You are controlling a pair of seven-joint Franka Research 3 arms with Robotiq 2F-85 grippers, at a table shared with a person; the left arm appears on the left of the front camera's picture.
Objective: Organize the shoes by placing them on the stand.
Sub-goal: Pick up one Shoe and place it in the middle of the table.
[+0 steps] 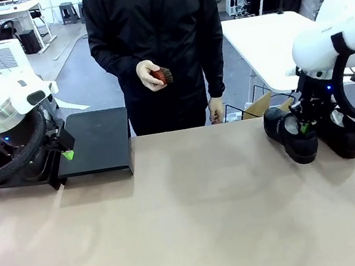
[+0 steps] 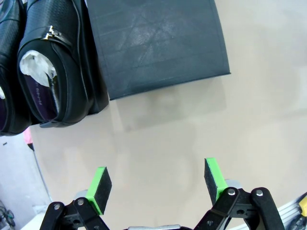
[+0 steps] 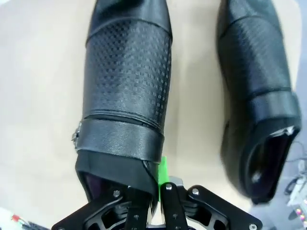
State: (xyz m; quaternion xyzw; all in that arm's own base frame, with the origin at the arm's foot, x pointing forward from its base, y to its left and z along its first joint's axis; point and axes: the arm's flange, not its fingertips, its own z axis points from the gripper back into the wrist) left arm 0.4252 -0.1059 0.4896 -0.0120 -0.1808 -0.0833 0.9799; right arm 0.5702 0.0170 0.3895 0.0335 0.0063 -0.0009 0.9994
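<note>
Looking at the right end of the table (image 1: 200, 237) first: the right gripper (image 3: 156, 184) is clamped tight on the back rim of the gripped shoe (image 3: 127, 81), with a green pad (image 3: 163, 170) pressed against the outside of the leather. That shoe is glossy black with a buckle strap across the top, and its toe points away from the wrist camera. Just beside it, not touching as far as I can see, is the second shoe (image 3: 256, 72), lying roughly parallel with its opening toward the camera too. Both are well apart from the stand (image 1: 98, 141), which sits way over on the left part of the table, by the person's edge.

The left gripper (image 2: 157, 184) hangs over bare tabletop near the stand, fingers spread wide and nothing between them. Its wrist camera also catches a pair of shoes (image 2: 57, 67) stuffed with white paper, right up against the stand's bare panel. Can't tell if they're sitting on it or just next to it. The person (image 1: 154, 23) stands across the table holding a small brown brush (image 1: 162, 76) in one hand (image 1: 148, 72).
</note>
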